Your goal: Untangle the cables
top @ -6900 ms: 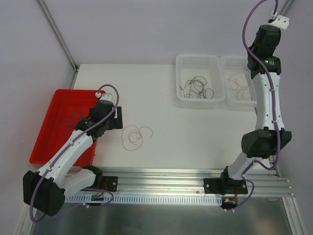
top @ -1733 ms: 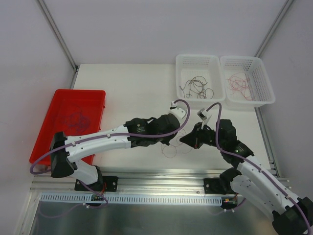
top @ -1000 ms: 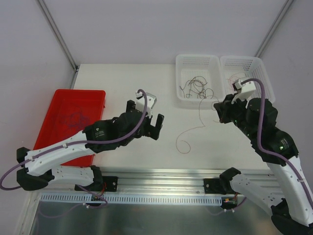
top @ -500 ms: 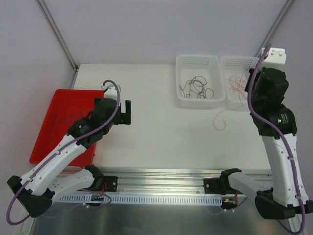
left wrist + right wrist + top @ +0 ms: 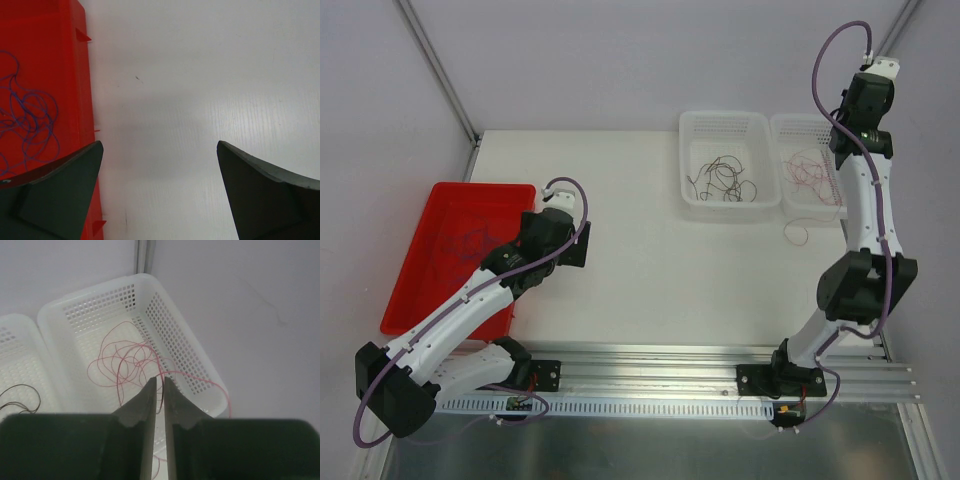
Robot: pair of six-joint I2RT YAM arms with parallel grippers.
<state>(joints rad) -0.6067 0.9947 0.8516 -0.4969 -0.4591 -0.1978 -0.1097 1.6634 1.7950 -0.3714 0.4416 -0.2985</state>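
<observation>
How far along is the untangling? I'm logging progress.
Done: dark cables in the left basket, pink-red cables in the right basket. In hand: right gripper pinches a pink-red strand trailing over its rim. Left: purple cables bunched in the red tray; left gripper open.

Light was bright, even and diffuse, with a faint lilac cast. A soft shadow lay on the table (image 5: 200, 75) beside the tray (image 5: 45, 60). The left fingers (image 5: 55, 195) and right fingers (image 5: 142, 410) were blurred, close to the lens. The metal sheet (image 5: 650, 445) showed dull glare.
</observation>
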